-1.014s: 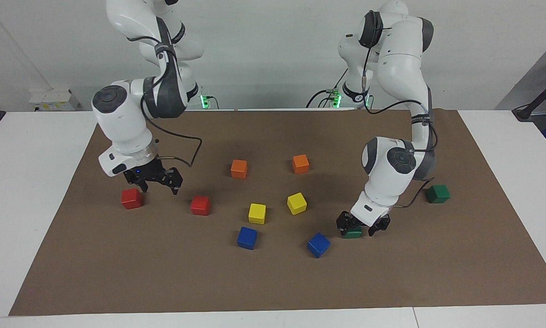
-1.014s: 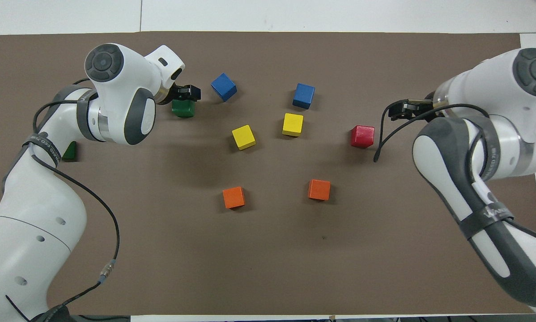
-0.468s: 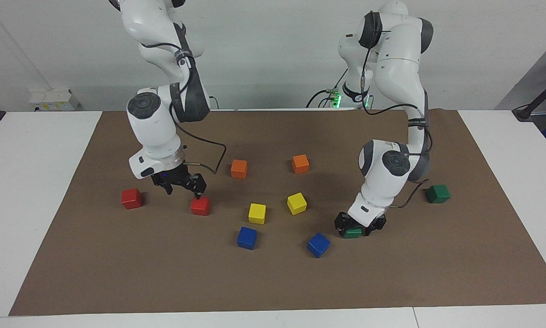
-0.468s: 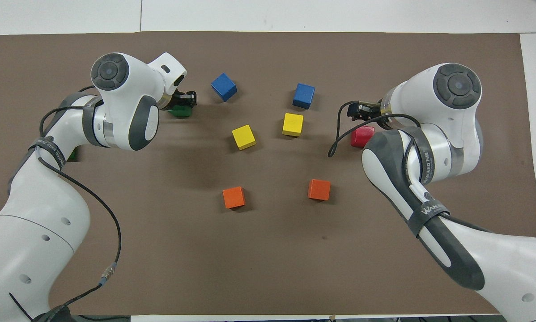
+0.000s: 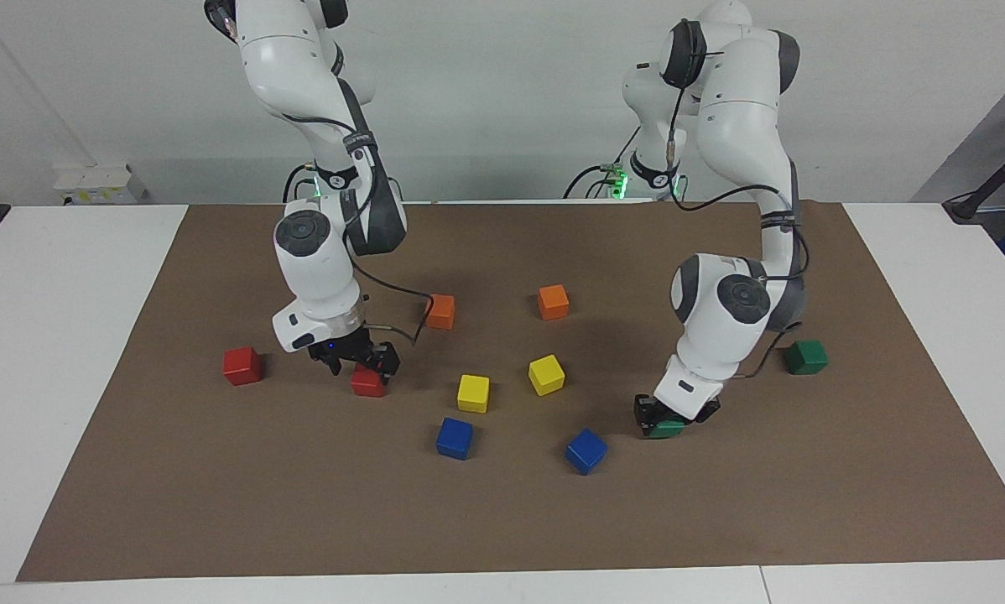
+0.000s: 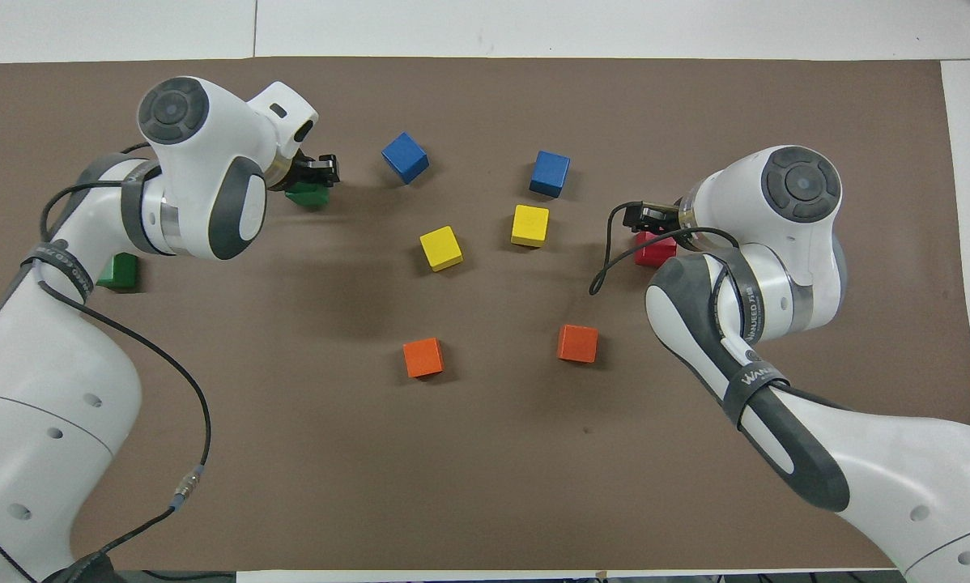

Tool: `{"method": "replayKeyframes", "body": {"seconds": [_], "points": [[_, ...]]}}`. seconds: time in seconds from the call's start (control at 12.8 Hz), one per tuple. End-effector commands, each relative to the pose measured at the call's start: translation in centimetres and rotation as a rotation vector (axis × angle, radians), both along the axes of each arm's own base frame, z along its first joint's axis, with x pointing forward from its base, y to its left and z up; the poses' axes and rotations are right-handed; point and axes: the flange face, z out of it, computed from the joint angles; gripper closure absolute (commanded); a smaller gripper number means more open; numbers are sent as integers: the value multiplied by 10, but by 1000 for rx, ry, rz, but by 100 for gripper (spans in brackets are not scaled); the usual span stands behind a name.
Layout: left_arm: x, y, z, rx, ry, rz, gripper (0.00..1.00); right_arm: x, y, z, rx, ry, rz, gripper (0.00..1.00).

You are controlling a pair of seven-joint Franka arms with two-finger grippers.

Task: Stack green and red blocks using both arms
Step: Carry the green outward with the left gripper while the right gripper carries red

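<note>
My left gripper (image 5: 669, 414) is shut on a dark green cube (image 5: 666, 429), low over the brown mat; in the overhead view the left gripper (image 6: 313, 172) partly covers this green cube (image 6: 307, 194). The second green cube (image 5: 806, 356) sits on the mat toward the left arm's end, and also shows in the overhead view (image 6: 118, 271). My right gripper (image 5: 360, 362) is open, its fingers down over a red cube (image 5: 368, 382); the overhead view shows the right gripper (image 6: 649, 217) and that red cube (image 6: 655, 251). The second red cube (image 5: 242, 366) sits toward the right arm's end.
Two orange cubes (image 5: 440, 311) (image 5: 553, 302) sit nearer to the robots in the middle of the mat (image 5: 502, 520). Two yellow cubes (image 5: 473, 393) (image 5: 546, 374) and two blue cubes (image 5: 454, 438) (image 5: 585, 450) sit farther out, between the grippers.
My right gripper moved from beside the outer red cube to over the inner red cube and came down. My left gripper shut on the green cube and shifted it toward the left arm's end.
</note>
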Motion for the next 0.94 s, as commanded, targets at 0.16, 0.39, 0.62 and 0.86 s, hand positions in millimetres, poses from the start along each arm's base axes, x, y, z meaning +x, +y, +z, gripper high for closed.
{"method": "replayKeyframes", "body": {"seconds": [0.16,0.39,0.62,0.86], "points": [[-19,125,94,50,59,-14,100,-13,4,-25,4,-19,11,1],[-33,224,102,72,57,-132,100,-15,5,-28,3,-14,16,32],[-49,278,90,89,43,-211,100,-14,3,-18,-6,14,34,84],[-72,289,58,104,14,-222,100,4,-41,55,-27,71,112,88]]}}
